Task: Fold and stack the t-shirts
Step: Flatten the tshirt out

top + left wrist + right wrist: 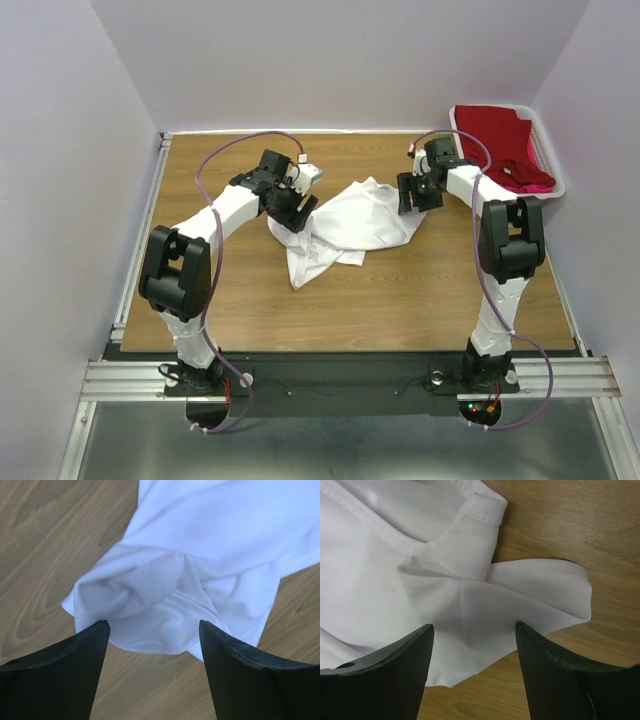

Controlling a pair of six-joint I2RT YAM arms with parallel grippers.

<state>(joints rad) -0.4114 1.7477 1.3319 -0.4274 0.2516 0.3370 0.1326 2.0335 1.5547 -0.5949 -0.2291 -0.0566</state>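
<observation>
A large white t-shirt (345, 228) lies crumpled in the middle of the wooden table. My left gripper (297, 210) is open and empty at its left edge; the left wrist view shows a bunched white fold (165, 605) just ahead of the fingertips. My right gripper (417, 197) is open and empty at the shirt's right edge; the right wrist view shows the collar seam and a folded flap (520, 600) between and ahead of the jaws. A deep red shirt (492, 135) and a bright pink shirt (525, 177) lie in the white basket.
The white plastic basket (553, 168) stands at the back right corner of the table. Bare wood (400, 300) lies in front of the white shirt. Purple cables loop over both arms. Pale walls close in the table on three sides.
</observation>
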